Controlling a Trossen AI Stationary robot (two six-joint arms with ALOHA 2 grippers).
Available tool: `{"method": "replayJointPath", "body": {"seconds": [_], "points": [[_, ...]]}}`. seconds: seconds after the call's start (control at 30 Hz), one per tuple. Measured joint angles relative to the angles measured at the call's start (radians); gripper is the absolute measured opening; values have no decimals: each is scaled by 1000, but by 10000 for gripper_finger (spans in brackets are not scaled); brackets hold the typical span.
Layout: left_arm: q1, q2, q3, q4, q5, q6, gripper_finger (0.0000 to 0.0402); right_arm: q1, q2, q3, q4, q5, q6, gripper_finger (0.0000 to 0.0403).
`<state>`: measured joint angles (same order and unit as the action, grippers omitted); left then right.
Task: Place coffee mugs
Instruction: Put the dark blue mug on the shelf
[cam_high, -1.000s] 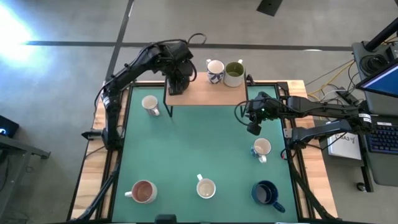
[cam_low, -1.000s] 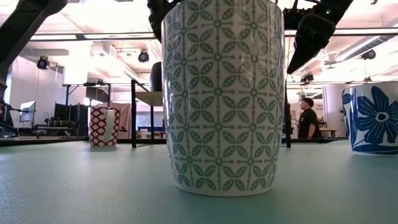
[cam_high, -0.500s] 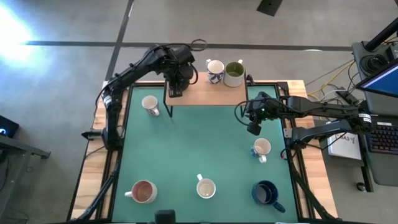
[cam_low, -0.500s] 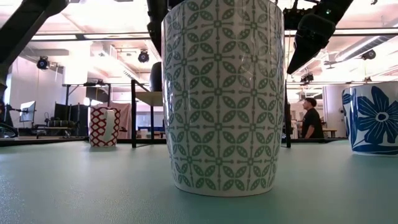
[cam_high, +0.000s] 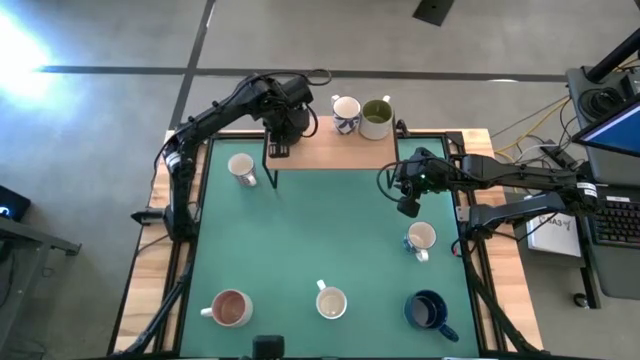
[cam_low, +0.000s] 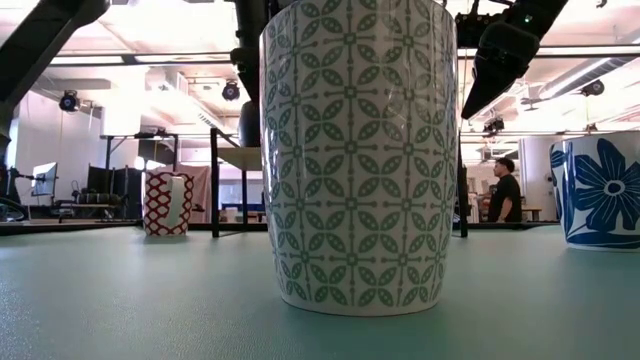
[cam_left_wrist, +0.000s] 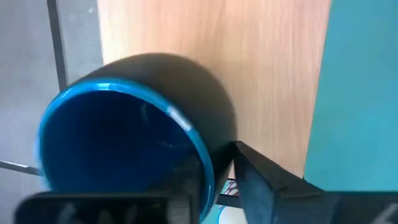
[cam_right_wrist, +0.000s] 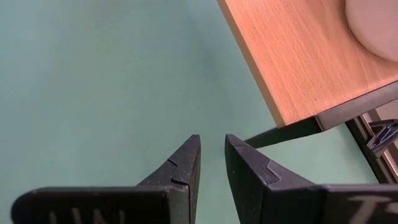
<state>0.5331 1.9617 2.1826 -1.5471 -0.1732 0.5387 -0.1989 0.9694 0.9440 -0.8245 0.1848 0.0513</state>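
Note:
My left gripper (cam_high: 279, 143) reaches over the left end of the wooden shelf (cam_high: 340, 150) at the table's far side. It is shut on a dark mug with a blue inside (cam_left_wrist: 124, 137). A white mug with blue pattern (cam_high: 346, 112) and an olive-green mug (cam_high: 376, 117) stand on the shelf's far right part. My right gripper (cam_high: 408, 205) hovers over the green mat near the shelf's right end. Its fingers (cam_right_wrist: 211, 146) are a narrow gap apart and hold nothing. My left gripper holds the dark mug by its rim wall (cam_left_wrist: 200, 144), on the side nearest the wrist. One finger (cam_left_wrist: 186, 180) is inside the mug and one (cam_left_wrist: 255, 171) is outside. The fingers come from above. I cannot tell whether the mug's base touches the shelf.
On the mat stand a white mug (cam_high: 241, 168) at far left, a white mug (cam_high: 421, 238) at right, a pink-brown mug (cam_high: 230, 308), a white mug (cam_high: 331, 301) and a dark blue mug (cam_high: 428, 310) near the front. The mat's middle is free.
My left gripper has gone down toward the shelf's left end with the dark mug, shifting a little toward the table's near left. My right arm has kept still.

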Motion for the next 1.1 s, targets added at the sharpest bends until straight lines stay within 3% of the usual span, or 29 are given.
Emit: {"method": "replayJointPath", "body": {"seconds": [0.2, 0.77, 1.1], "points": [[5, 3, -3, 22, 6, 14, 8, 0, 0, 0, 0, 0, 0, 63], [57, 3, -3, 37, 9, 115, 25, 0, 0, 0, 0, 0, 0, 63], [80, 1, -1, 21, 81, 114, 25, 0, 0, 0, 0, 0, 0, 63]]}}
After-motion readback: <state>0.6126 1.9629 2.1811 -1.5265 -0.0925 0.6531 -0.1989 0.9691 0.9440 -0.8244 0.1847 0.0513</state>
